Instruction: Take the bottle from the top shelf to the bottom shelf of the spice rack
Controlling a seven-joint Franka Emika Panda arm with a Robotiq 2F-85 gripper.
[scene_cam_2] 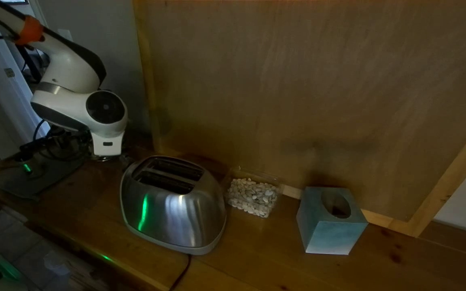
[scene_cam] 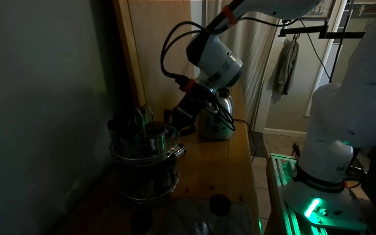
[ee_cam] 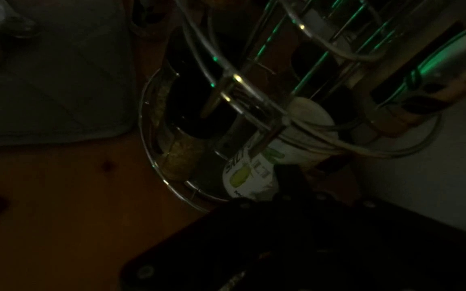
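The two-tier wire spice rack (scene_cam: pixel 142 160) stands on the wooden counter by the wall; its wire also shows in the wrist view (ee_cam: pixel 257 93). Dark-capped bottles stand on its top tier, one of them at the front (scene_cam: pixel 155 141); a jar (ee_cam: pixel 431 76) is on that tier in the wrist view. In the wrist view a white bottle labelled SALT (ee_cam: pixel 251 173) leans in the lower tier. In an exterior view a shiny bottle end (scene_cam: pixel 180 149) juts out between the tiers. My gripper (ee_cam: pixel 289 173) looks shut and empty, its tips overlapping the salt bottle; it is beside the rack's top tier (scene_cam: pixel 174 128).
A steel toaster (scene_cam_2: pixel 176 214) stands behind the gripper. A clear box of pebbles (scene_cam_2: pixel 253 197) and a blue tissue box (scene_cam_2: pixel 332 226) are farther along. A grey mat (ee_cam: pixel 55 93) with dark-capped jars (scene_cam: pixel 220 205) is near the rack. The wall (scene_cam: pixel 44 98) is close behind it.
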